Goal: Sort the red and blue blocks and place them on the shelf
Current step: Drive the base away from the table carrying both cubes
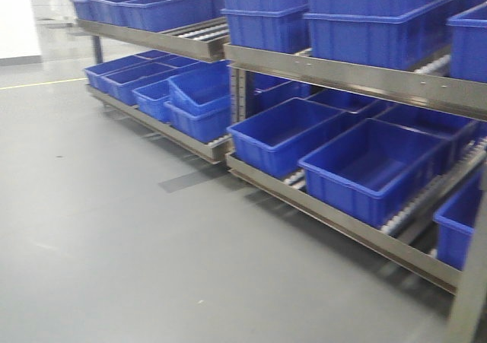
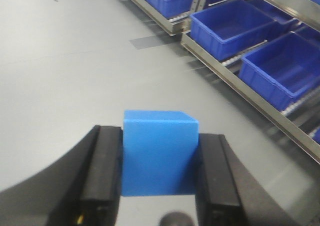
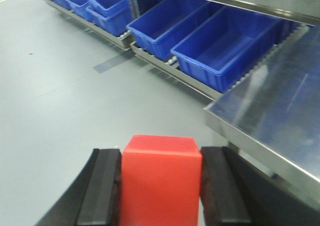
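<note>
Left wrist-mounted view first: shows the left gripper [image 2: 160, 136] closed down to the width of the blue block [image 2: 159, 153], with the black pads [image 2: 107, 171] pressed flat against its two side faces. Carries that cube upright and top face level, over bare grey floor [image 2: 60, 75] and off any rack. Looks past it to the shelf [image 2: 235, 81] at the upper right, along a steel lower rail set diagonally, with large blue bins [image 2: 227, 28] on white roller tracks behind that rail. Right wrist-mounted view: finds the right gripper [image 3: 160, 158] likewise narrowed onto the red block [image 3: 161, 181], pads touching both sides, cube upright and square between them. Hangs above grey floor, near the corner of a flat steel surface [image 3: 280, 110] that enters from the right edge; cannot tell whether cube and surface are level. Exterior front-facing view: takes in neither arm nor either cube. Shows the rack as two bays of two tiers, with a brushed-steel crossbar [image 1: 342, 73] along the front edge of the near upper tier and bins lined up along both tiers. Shows one tilted bin [image 1: 199, 88] propped on others at the right end of the far lower tier, and a dark patch [image 1: 190, 177] on the floor just before the lower rail.
</note>
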Action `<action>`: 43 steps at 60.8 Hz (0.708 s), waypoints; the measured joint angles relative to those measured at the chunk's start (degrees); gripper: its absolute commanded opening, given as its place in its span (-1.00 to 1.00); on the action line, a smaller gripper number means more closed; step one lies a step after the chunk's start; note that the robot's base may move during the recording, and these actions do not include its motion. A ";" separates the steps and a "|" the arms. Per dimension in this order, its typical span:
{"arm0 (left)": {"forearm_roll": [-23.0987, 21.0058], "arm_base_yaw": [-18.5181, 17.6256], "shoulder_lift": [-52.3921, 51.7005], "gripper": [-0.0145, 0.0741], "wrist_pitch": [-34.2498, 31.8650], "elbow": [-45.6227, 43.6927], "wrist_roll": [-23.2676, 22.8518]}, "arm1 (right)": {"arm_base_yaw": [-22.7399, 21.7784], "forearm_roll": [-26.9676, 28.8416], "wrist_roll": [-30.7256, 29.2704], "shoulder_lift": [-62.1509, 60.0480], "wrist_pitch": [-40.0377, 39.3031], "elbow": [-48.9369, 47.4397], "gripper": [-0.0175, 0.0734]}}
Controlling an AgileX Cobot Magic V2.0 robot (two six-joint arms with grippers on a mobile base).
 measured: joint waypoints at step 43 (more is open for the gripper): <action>0.00 0.00 0.00 -0.40 0.00 0.00 0.00 | 0.00 0.00 0.00 0.00 0.00 0.00 -0.47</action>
